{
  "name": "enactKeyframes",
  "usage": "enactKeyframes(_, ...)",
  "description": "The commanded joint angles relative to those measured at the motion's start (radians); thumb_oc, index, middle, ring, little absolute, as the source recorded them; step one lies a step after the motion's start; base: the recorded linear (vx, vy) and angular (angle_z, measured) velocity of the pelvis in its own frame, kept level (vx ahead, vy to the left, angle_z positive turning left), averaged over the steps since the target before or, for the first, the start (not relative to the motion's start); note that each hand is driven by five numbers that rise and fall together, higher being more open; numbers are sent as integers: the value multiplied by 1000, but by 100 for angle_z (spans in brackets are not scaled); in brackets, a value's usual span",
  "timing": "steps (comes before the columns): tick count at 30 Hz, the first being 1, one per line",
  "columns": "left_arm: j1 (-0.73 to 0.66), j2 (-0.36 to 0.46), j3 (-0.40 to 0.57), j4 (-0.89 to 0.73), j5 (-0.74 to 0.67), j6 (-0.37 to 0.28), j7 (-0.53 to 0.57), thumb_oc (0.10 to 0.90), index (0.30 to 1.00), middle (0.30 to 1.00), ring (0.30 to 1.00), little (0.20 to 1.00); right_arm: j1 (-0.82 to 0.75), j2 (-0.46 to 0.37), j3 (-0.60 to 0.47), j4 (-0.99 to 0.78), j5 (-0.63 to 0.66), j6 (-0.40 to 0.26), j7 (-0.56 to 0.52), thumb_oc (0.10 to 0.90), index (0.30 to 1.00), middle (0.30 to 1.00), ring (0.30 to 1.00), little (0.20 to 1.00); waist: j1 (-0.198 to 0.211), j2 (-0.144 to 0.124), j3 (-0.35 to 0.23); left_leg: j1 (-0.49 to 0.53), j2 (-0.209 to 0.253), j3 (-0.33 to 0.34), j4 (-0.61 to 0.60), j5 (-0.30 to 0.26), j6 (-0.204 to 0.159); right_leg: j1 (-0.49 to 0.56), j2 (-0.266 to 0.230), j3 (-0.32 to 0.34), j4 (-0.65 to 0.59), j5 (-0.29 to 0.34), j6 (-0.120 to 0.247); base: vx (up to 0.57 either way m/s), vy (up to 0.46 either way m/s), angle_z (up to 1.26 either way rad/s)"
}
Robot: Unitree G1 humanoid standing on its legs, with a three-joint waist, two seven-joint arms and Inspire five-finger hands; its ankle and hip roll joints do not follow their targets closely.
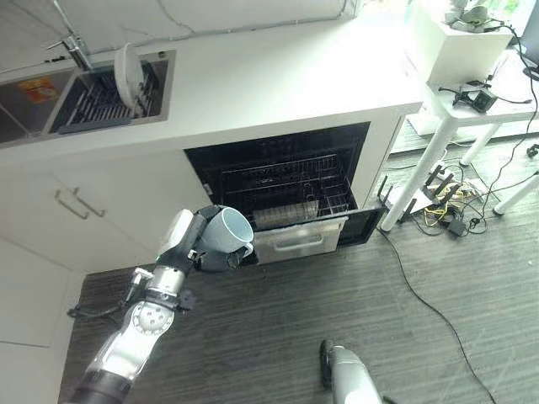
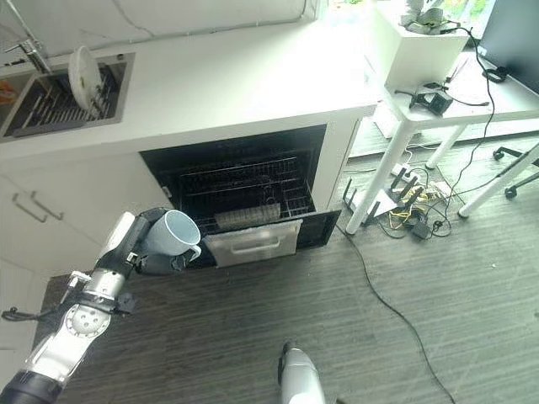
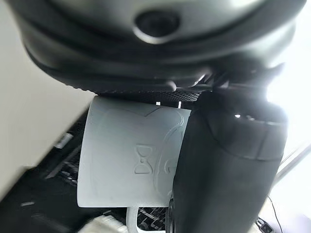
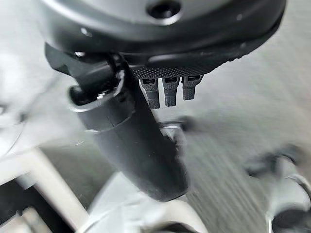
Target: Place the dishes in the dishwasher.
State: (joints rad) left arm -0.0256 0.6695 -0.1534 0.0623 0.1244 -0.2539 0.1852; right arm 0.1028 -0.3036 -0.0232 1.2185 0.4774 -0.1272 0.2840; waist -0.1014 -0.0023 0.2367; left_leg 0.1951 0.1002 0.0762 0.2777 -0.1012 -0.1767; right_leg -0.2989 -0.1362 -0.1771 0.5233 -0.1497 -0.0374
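Left eye view shows the left robot hand [image 1: 195, 244] curled around a pale blue mug [image 1: 227, 232], held in the air with its opening turned up and toward the dishwasher [image 1: 282, 189]. Just beyond the robot hand, the dishwasher stands open under the white surface [image 1: 278, 80], its lower rack [image 1: 290, 198] pulled partly out. Farther off, past the robot hand and up on the surface, a white plate [image 1: 126, 77] stands on edge in the sink rack [image 1: 105, 97]. In the left wrist view the thumb and fingers press on the mug's side, its handle pointing away. The right robot hand [image 4: 167, 87] hangs low over the dark wooden floor [image 1: 404, 337], its fingers relaxed and holding nothing.
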Motion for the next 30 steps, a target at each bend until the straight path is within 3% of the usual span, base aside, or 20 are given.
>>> enactKeyframes(1,-170,37,123,-128,-58,-51,15,400,300,300,300,300,23,-52,-14,-19,80,-55,51,800,900,900,900,900,-23,6,-68,-155,0,133,250,35,111,132,-18,17,-223,22,114,237,-372,27)
enactKeyframes(3,-178,47,123,-115,-76,-65,8,400,300,300,300,300,23,-61,-14,-33,82,-48,51,800,900,900,900,900,-24,10,-66,-199,12,141,266,39,114,146,-12,0,-223,6,100,149,-188,16)
enactKeyframes(5,-190,65,120,-87,-96,-81,12,400,300,300,300,300,15,-74,-16,-34,78,-18,56,800,900,900,900,900,-14,30,-49,-242,-78,122,140,-18,154,181,8,23,-223,-13,112,200,34,9)
enactKeyframes(6,-192,73,117,-61,-104,-104,21,400,300,300,300,300,9,-76,-12,-16,72,-3,56,800,900,900,900,900,-16,40,-43,-267,-71,154,22,-1,155,193,17,28,-223,-25,121,189,89,-9)
enactKeyframes(8,-197,76,112,-51,-110,-109,30,400,300,300,300,300,11,-77,-14,-6,66,5,55,800,900,900,900,900,-15,59,-34,-334,-55,145,22,-17,146,203,34,29,-223,-34,127,134,105,-28)
enactKeyframes(10,-200,61,108,-59,-104,-92,35,400,300,300,300,300,21,-71,-12,25,50,1,55,800,900,900,900,900,-6,75,-26,-416,-31,143,22,18,134,232,41,30,-223,-55,131,199,120,-24)
enactKeyframes(15,-173,59,139,-59,-99,-97,28,400,300,300,300,300,26,-51,11,34,47,-20,38,800,900,900,900,900,-5,91,-52,-404,-11,152,22,-28,144,223,17,-7,-223,-67,148,114,117,-61)
enactKeyframes(20,-178,69,140,-46,-90,-104,41,400,300,300,300,300,40,-26,29,7,38,-31,24,800,900,900,900,900,-13,84,-77,-383,-29,146,22,-72,155,193,8,-22,-223,-52,158,85,72,1)
enactKeyframes(30,-160,58,139,-66,-71,-121,47,400,300,300,300,300,37,-10,30,-18,39,-17,0,800,900,900,900,900,10,69,-92,-373,-48,144,22,-105,172,185,-1,-51,-223,-49,161,0,35,12)
